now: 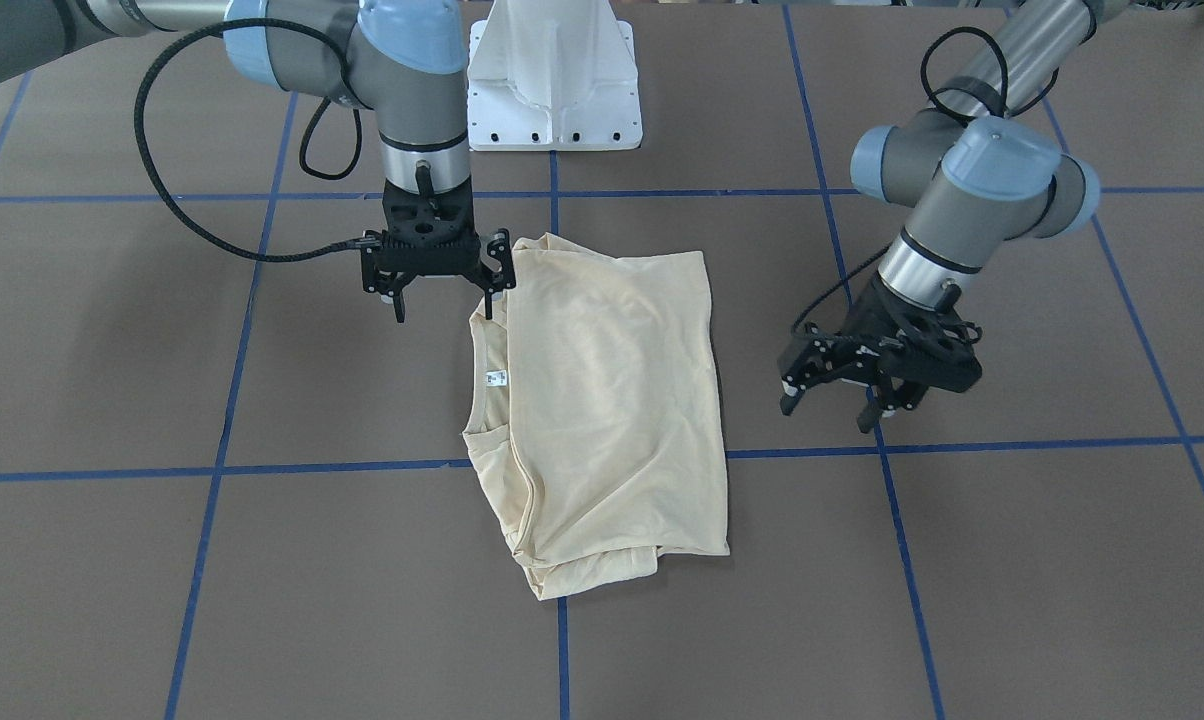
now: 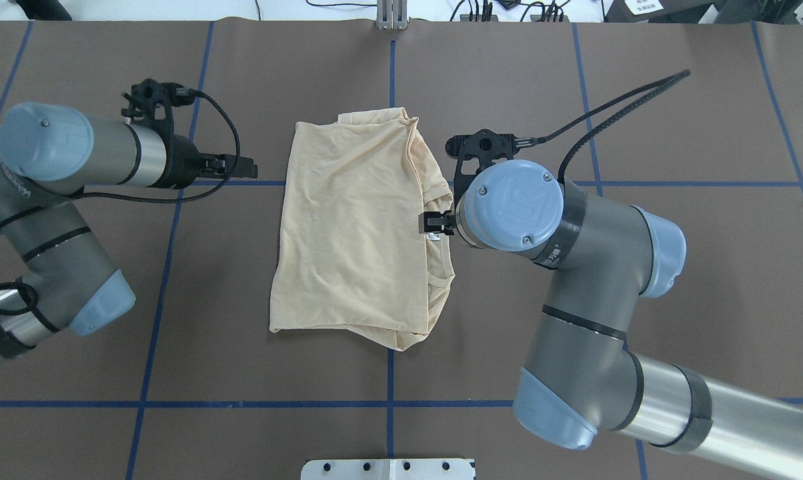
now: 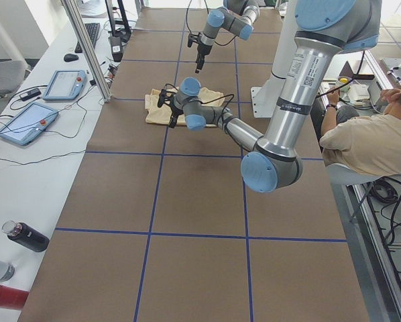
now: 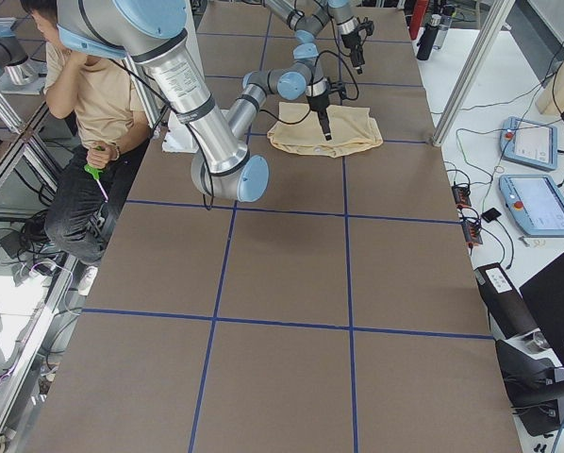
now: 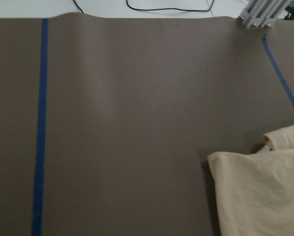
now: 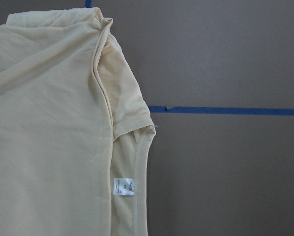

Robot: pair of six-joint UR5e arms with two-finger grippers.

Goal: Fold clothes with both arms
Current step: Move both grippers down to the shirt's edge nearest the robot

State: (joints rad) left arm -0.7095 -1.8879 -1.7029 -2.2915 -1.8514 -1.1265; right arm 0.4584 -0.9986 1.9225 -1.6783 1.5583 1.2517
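The pale cream-yellow T-shirt (image 1: 602, 400) lies folded into a rough rectangle in the middle of the brown table, print hidden. Its white neck label (image 1: 497, 378) shows at the neck opening, also in the right wrist view (image 6: 123, 187). My right gripper (image 1: 444, 305) hangs open and empty over the shirt's neck-side edge, one finger (image 1: 489, 290) close to a shirt corner. My left gripper (image 1: 828, 412) is open and empty, above the table and apart from the shirt's other side. The overhead view shows the shirt (image 2: 355, 227) between both arms. The left wrist view shows only a shirt corner (image 5: 260, 196).
The white pedestal base (image 1: 554, 80) stands at the robot's side of the table. Blue tape lines (image 1: 362, 467) grid the brown surface. A seated person (image 3: 368, 134) is beside the table. Tablets (image 3: 26, 121) and bottles (image 3: 26, 236) lie on a side bench.
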